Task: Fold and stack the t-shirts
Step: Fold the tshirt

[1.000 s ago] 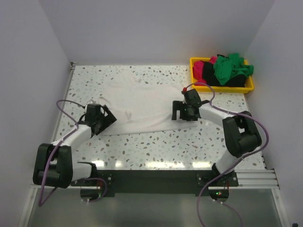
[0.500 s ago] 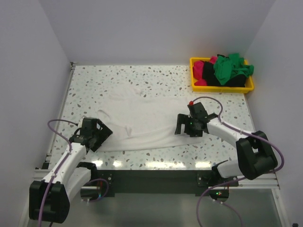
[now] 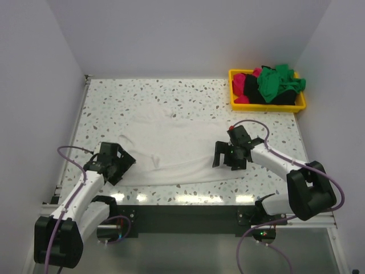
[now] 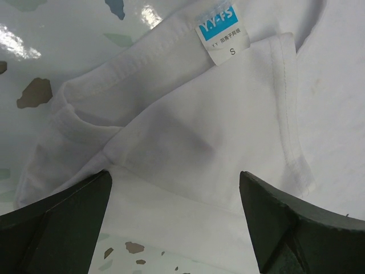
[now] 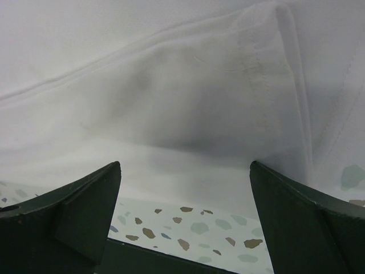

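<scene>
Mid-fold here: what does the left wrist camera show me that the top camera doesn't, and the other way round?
Only the left wrist view: the blue size label sewn into the white shirt, close enough to read an S, and a stitched edge beside it.
Only the top view: the yellow bin at the far right holding the green shirt, pink shirt and black shirt, plus the right gripper open at the white shirt's right end.
Both: the white shirt spread on the speckled table, and the left gripper open at its left end.
</scene>
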Motion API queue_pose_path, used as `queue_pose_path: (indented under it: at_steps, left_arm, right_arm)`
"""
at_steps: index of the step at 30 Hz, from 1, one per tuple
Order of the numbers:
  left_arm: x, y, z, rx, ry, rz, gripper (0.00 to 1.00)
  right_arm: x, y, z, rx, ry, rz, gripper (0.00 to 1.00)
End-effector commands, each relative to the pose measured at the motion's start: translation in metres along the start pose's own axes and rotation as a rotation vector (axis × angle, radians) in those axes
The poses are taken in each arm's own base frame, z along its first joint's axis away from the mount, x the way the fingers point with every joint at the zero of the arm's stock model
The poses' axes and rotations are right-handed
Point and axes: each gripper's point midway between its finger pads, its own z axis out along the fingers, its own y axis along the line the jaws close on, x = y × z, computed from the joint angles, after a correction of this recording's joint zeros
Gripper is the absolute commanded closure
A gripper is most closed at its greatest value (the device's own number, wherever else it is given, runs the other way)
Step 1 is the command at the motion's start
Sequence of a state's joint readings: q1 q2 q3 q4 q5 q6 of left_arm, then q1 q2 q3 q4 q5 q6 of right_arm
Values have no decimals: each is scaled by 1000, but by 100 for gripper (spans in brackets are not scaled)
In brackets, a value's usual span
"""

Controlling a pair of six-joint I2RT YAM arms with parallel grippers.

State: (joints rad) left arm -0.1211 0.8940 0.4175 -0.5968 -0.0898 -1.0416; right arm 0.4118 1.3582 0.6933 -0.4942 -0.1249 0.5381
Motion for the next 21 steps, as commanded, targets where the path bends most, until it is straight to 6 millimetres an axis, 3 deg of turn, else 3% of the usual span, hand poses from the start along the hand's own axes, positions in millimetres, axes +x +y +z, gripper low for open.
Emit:
queue_pose_path:
  at_steps: [1,5,10,11,13,16,19,20,21]
  left_arm:
    - [15,34,-7,-156,47,-16,0]
    - [-3,28,-20,-153,-18,-10,0]
    - [-34,-17,-48,-10,-101,43,0]
    - [-44,-36,-54,63,-139,55,0]
    - [-57,-47,-58,91,-184,62,0]
    - [-88,-85,-69,162,-281,110,0]
    - [-110,-122,-67,193,-312,168,0]
    - [-119,-148,-61,227,-320,200,0]
    - [-126,-160,-58,227,-329,214,0]
  right_arm:
    - [-7,2,-15,15,-11,-14,1]
    - [-23,15,-26,-27,-59,-37,1]
    - [-57,41,-59,-101,-174,-79,1]
    - [-63,45,-64,-106,-196,-87,1]
    - [-81,52,-76,-112,-254,-104,1]
    - [-108,51,-85,-53,-335,-98,1]
    - [-133,45,-93,24,-400,-80,1]
    - [-138,43,-88,42,-396,-75,1]
    - [-144,44,-87,46,-406,-75,1]
